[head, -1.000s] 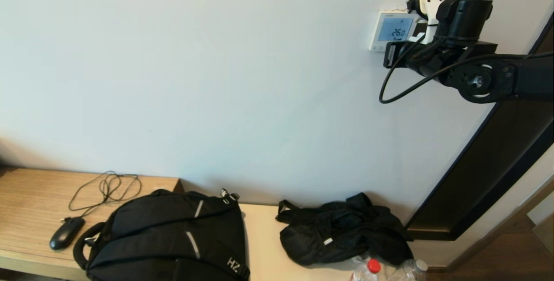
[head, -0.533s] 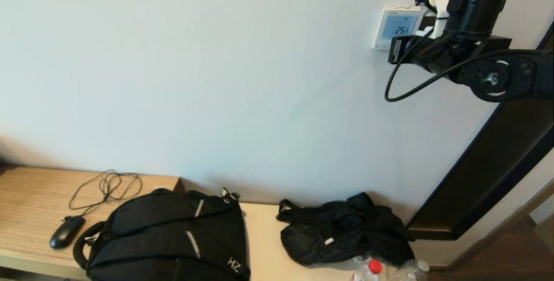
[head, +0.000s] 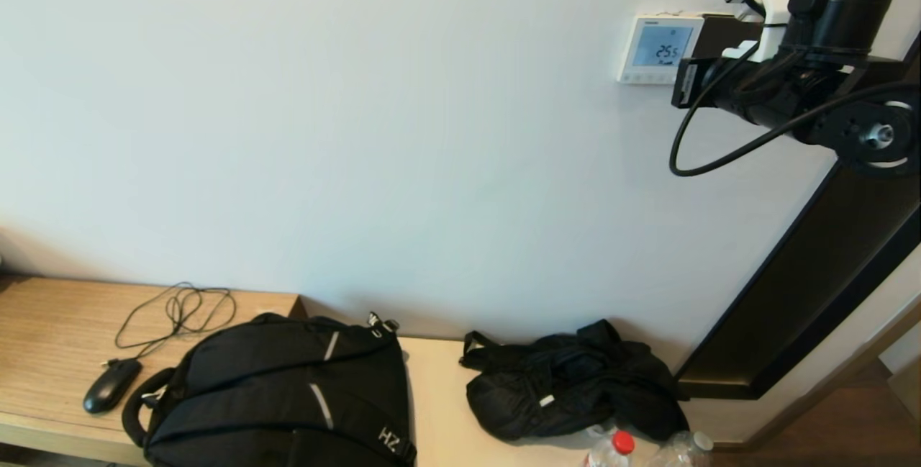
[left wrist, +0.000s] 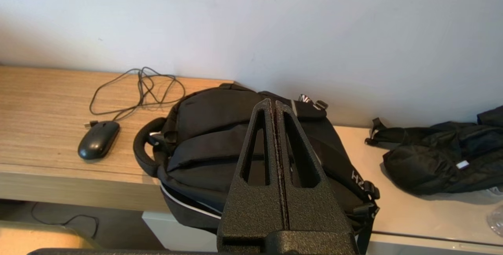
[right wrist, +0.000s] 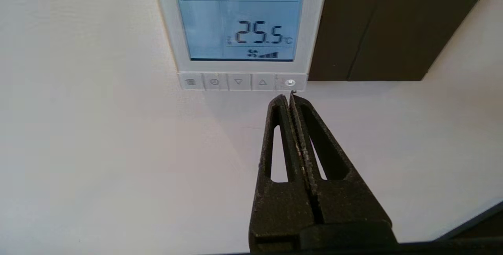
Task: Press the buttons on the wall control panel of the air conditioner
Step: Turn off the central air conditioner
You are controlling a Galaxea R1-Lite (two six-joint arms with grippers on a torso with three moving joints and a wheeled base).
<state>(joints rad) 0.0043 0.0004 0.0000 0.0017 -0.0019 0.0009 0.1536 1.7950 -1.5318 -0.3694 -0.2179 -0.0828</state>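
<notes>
The white wall control panel (head: 660,50) hangs on the wall at the upper right, its pale blue screen showing 25.5. Its row of small buttons (head: 647,79) runs along the bottom edge. In the right wrist view the panel (right wrist: 239,23) fills the top, with the buttons (right wrist: 239,82) below the screen. My right gripper (right wrist: 289,97) is shut and empty, its tips just below the rightmost button (right wrist: 290,83), a little off the wall. My right arm (head: 791,85) is to the right of the panel. My left gripper (left wrist: 274,103) is shut and empty, parked in front of a backpack.
A plain black plate (right wrist: 365,27) sits on the wall right beside the panel. A dark door frame (head: 813,287) runs down the right. On the bench below lie a black backpack (head: 288,388), a mouse (head: 109,386) with its cable, a black bag (head: 568,388) and bottles (head: 611,449).
My right arm has moved right and up, off the panel's front, so the whole panel now shows. The screen reading went from 26.0 to 25.5.
</notes>
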